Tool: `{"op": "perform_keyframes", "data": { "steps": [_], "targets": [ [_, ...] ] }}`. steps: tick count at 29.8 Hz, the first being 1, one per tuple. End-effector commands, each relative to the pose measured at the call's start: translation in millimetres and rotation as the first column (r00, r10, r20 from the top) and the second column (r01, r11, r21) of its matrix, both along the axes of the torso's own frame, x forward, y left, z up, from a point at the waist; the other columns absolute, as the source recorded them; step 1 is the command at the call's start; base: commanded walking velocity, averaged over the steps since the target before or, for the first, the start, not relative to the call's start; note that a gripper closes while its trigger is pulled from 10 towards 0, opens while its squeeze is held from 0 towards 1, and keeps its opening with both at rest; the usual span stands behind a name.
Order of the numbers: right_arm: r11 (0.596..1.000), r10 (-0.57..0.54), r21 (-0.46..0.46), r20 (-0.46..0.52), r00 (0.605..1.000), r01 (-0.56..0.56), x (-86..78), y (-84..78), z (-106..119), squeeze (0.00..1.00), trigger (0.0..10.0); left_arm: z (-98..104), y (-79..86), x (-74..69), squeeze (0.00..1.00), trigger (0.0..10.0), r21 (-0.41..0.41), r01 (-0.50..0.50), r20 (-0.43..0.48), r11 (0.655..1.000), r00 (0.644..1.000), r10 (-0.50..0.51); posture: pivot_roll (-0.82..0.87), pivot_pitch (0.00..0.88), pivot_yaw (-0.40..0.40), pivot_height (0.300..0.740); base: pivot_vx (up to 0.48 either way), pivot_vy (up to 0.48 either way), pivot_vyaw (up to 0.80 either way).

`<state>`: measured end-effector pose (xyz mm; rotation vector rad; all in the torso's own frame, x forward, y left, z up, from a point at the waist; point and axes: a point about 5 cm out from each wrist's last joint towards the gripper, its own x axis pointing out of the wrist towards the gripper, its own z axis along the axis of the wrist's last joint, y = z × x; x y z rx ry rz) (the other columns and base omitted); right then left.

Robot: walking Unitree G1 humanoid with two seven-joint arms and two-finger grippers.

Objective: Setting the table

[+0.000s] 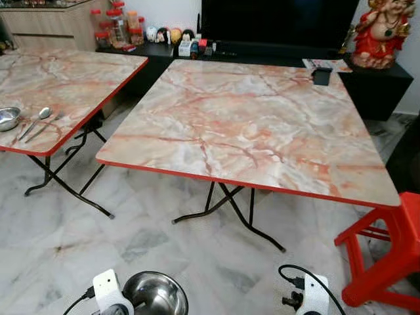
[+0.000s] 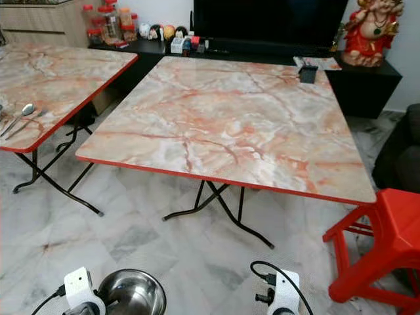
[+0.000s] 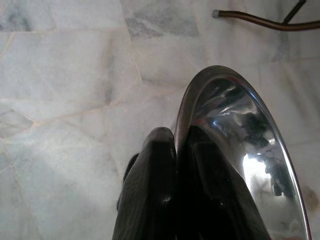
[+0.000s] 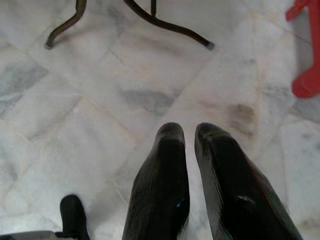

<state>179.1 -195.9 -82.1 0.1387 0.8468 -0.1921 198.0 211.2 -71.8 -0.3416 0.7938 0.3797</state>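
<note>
Left eye view: a marble-patterned surface [image 1: 256, 125] is seen ahead. A steel bowl [image 3: 240, 150] is held low over the floor [image 3: 65, 75], its rim clamped by the left gripper [image 3: 176, 137]. The right gripper [image 4: 189, 134] is held empty beside it, fingers [image 4: 165, 165] nearly closed.

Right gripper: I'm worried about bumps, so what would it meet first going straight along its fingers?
Probably just the marble floor. The right gripper points down at bare tiles, short of the table leg; depth is unclear.
</note>
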Motion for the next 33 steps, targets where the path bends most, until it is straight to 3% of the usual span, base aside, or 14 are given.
{"op": "perform_keyframes", "data": {
  "steps": [1,33],
  "targets": [
    [1.000,-0.002,-0.006,0.000,1.000,0.002,-0.7,-0.8,-0.1,0.00,10.0,2.8,-0.7,5.6,0.00,10.0,-0.003,0.012,0.014,1.000,1.000,-0.012,-0.05,0.000,-0.009,0.740,0.300,0.000,0.00],
    [1.000,-0.003,0.008,-0.002,1.000,0.003,0.9,1.1,0.1,0.00,10.0,2.5,-8.3,7.4,0.00,10.0,-0.028,0.036,0.024,0.999,0.999,-0.036,-0.04,0.000,-0.017,0.740,0.300,0.000,-0.04]
  ]
}}
